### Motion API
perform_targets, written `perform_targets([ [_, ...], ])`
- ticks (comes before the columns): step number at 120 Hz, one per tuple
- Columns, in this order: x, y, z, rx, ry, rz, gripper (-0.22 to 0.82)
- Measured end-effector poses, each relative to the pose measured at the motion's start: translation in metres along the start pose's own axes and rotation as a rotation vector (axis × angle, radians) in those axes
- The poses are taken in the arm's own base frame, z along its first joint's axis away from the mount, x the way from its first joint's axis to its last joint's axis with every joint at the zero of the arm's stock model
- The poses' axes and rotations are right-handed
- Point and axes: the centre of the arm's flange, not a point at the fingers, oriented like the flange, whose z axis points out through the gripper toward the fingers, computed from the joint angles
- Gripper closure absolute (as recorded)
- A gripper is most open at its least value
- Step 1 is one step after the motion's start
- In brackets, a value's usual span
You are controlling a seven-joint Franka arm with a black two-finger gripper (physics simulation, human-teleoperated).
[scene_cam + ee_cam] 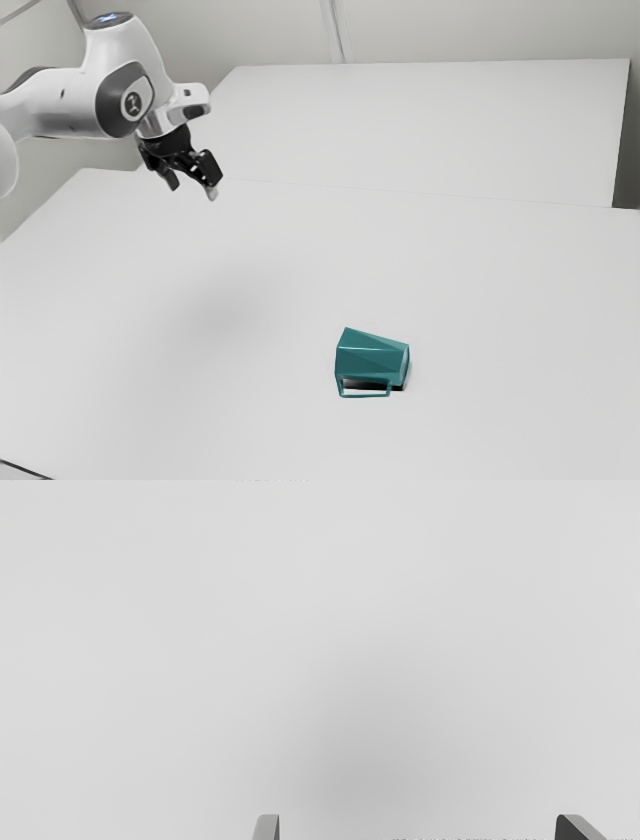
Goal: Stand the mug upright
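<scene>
While the teal mug (370,356) lies on its side, right of centre in the lower half of the exterior view, the pincer (192,188) hangs above the white surface (130,370) at the upper left of the frame, well apart from it. The mug's handle (365,395) is turned toward the bottom of the frame, with a small dark shadow (372,384) between it and the body. The fingers (267,828) stand wide apart at the bottom edge of the wrist view, nothing between them but pale surface and a soft grey shadow. The white arm (62,103) comes in from the upper left of the exterior view; a pale panel (430,125) spans the upper right.
</scene>
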Motion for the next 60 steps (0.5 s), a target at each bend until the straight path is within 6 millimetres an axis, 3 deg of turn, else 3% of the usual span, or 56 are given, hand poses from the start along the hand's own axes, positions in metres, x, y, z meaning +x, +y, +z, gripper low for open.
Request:
perform_targets([
  [18, -0.029, 0.016, -0.032, -0.029, 0.047, 0.027, 0.0],
  [31, -0.04, 0.035, -0.025, -0.119, 0.042, 0.005, 0.0],
  [40, -0.046, 0.064, -0.027, -0.173, 0.046, 0.024, 0.0],
  [49, -0.049, 0.088, -0.011, -0.23, 0.022, 0.019, 0.0],
  [60, -0.063, 0.109, 0.023, -0.291, -0.012, -0.01, 0.0],
])
